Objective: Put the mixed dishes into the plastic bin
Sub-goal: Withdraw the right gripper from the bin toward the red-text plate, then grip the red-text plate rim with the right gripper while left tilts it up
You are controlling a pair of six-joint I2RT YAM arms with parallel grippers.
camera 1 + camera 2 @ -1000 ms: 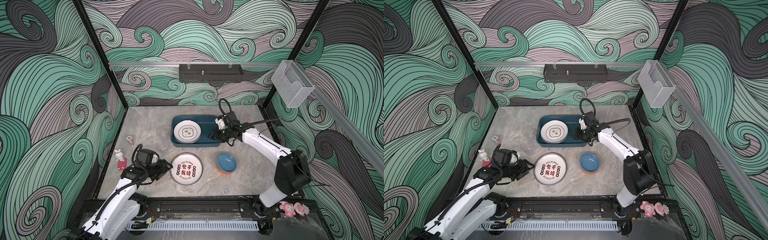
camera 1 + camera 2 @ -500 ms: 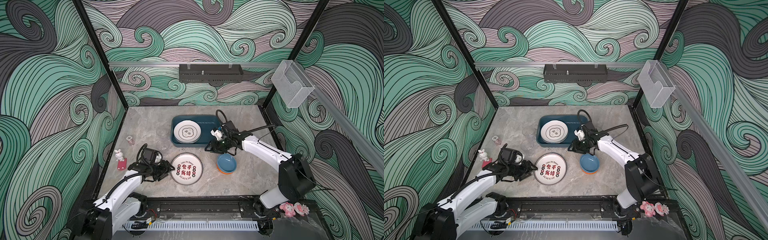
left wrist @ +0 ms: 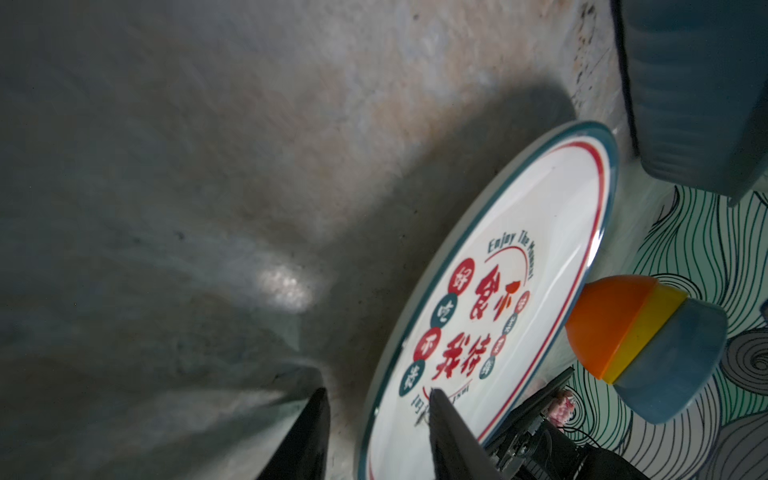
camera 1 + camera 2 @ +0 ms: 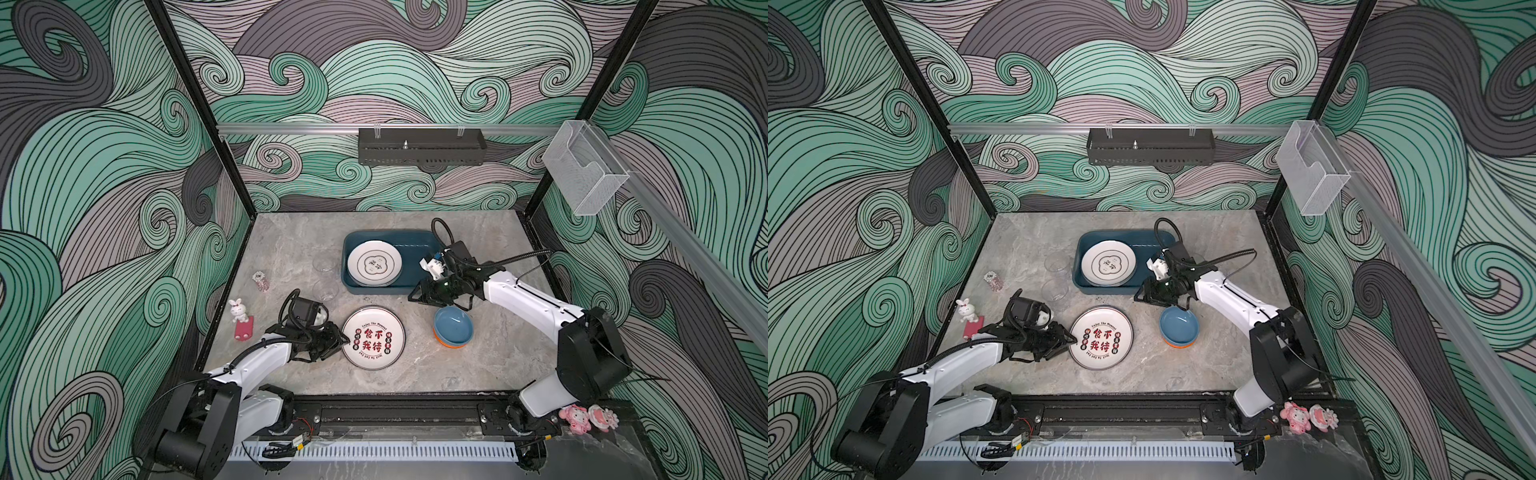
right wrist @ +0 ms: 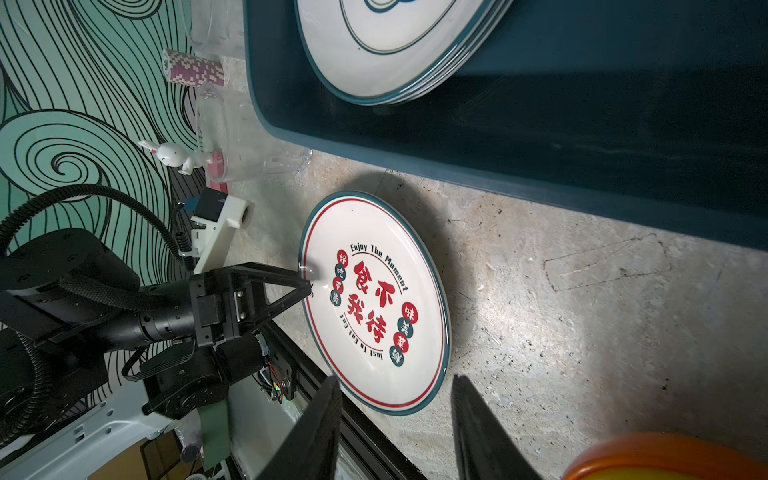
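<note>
**Left claw on the printed plate's rim, bin waiting beyond**

The printed plate [image 4: 373,337] lies flat on the tabletop [image 4: 478,365], straight ahead of my left claw [image 4: 343,338]. Its jaws straddle the near rim, one finger over the face and one outside the edge. I judge that a flat plate offers no other hold. Whether they have bitten yet I cannot tell. Past the plate from that claw sits the plastic bin [image 4: 376,289], with a stack of plates [image 4: 374,264] already inside. My right claw [image 4: 414,296] hovers just outside the bin's near wall, jaws apart and empty. The stacked bowls [image 4: 453,328] sit just to the right of its fingertips, likely its next pick.
</note>
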